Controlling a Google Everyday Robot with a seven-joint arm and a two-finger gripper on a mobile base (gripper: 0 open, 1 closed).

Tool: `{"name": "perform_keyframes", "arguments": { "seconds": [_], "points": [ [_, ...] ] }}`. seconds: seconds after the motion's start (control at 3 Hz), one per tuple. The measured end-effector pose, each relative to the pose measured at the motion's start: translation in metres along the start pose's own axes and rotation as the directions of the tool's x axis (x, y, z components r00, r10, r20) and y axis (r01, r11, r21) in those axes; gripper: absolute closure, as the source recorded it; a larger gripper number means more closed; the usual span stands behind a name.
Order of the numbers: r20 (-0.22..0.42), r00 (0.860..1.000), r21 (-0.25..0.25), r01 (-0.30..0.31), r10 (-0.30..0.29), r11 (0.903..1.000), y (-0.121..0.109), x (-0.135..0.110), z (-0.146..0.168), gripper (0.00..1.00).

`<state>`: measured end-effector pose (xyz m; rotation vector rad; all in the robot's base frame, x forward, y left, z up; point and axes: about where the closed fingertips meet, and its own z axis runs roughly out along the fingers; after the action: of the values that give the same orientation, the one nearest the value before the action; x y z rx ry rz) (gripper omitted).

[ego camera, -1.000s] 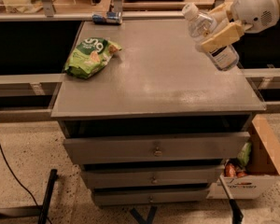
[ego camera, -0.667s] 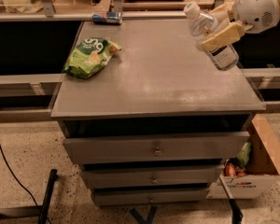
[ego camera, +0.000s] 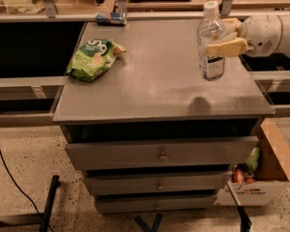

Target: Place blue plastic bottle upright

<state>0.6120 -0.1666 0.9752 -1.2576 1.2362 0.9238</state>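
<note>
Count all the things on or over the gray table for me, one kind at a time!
Clear bluish plastic bottle with white cap: 1, upright, gripped by the tool over the right side of the gray table
Green snack bag: 1
Small blue-and-silver can: 1
Total: 3

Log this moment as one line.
gripper: over right side of table, shut on bottle | bottle: upright, contact with table unclear | step: not yet released
</note>
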Motion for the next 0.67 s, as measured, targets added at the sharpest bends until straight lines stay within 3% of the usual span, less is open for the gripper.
{"name": "perform_keyframes", "arguments": {
  "seconds": [0.33,0.67],
  "points": [
    [0.243,0.97,0.045,-0.001,-0.01,0.999,-0.0043,0.0118,-0.0152,1.0],
    [0.266,0.964,0.038,0.006,-0.016,0.9992,-0.0039,0.0082,-0.0119,1.0]
  ]
}}
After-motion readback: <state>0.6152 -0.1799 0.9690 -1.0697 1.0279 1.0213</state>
